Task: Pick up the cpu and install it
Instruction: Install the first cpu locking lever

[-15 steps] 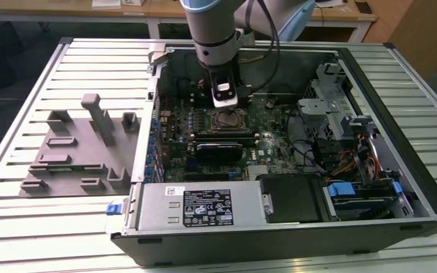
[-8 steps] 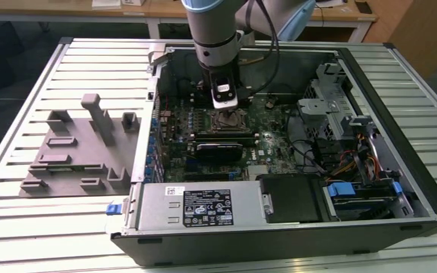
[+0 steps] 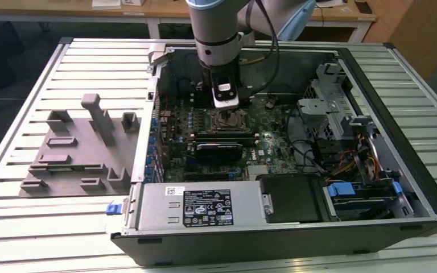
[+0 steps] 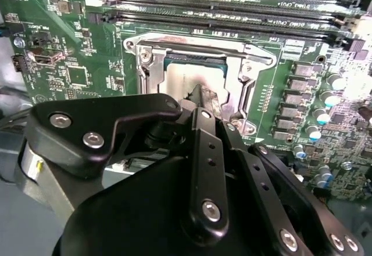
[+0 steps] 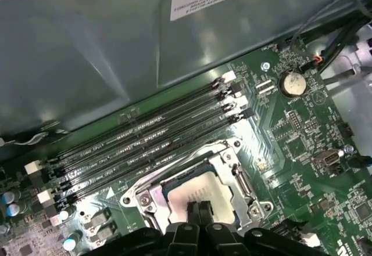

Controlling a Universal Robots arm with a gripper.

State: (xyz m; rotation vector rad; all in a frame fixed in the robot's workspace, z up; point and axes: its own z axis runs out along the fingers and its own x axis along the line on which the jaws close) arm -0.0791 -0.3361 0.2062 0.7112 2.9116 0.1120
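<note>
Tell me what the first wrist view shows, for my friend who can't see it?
The gripper has its fingertips close together right over the shiny silver cpu, which lies inside the metal-framed socket on a green motherboard. Long black memory slots run beside the socket, with a grey case wall beyond them.

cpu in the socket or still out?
In. The cpu lies flat inside the socket frame in both wrist views, with the gripper right above it, fingertips together. Fully seated: cannot tell.
</note>
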